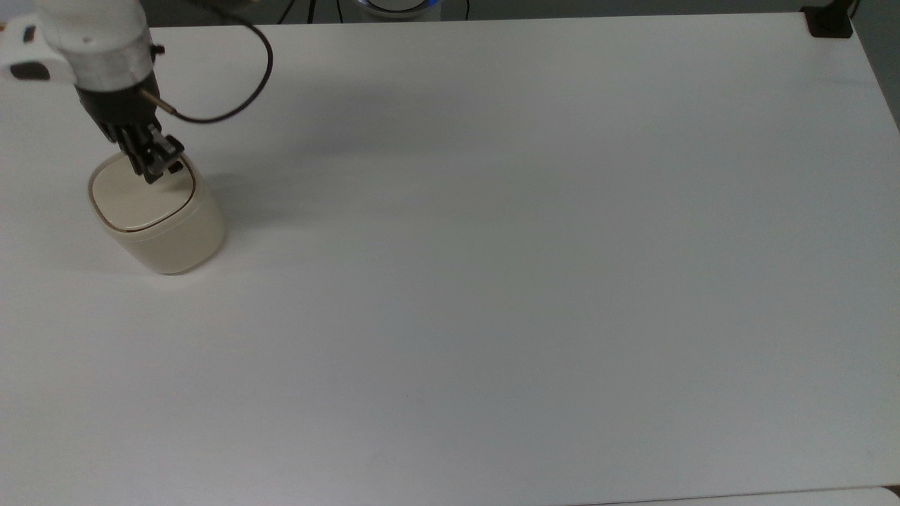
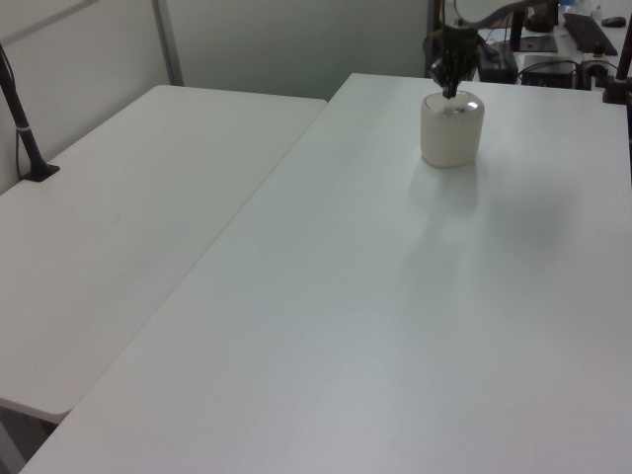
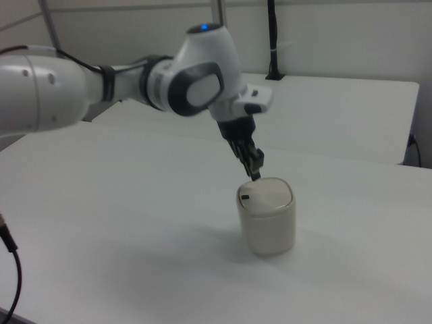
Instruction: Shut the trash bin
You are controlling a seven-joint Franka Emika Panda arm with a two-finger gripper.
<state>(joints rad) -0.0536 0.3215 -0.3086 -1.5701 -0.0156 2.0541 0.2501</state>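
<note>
The cream-beige trash bin [image 1: 165, 235] stands near the top view's left edge, its flat lid [image 1: 137, 200] lying level in the rim. A small black button [image 1: 176, 168] sits on the rim beside my gripper [image 1: 156, 170]. The gripper is shut and empty, pointing down just above the lid's edge by the button. In the right view the gripper [image 3: 255, 175] hovers a little above the bin [image 3: 268, 229], and the lid [image 3: 270, 194] is flat. In the left view the bin [image 2: 452, 133] stands far back on the table with the gripper [image 2: 450, 91] over it.
A wide white table [image 1: 492, 246] stretches to the top view's right of the bin. A black clamp [image 1: 830, 21] sits at its far right corner. A black cable [image 1: 239, 91] loops from the wrist. A second white table [image 2: 128, 197] adjoins on the left view's left.
</note>
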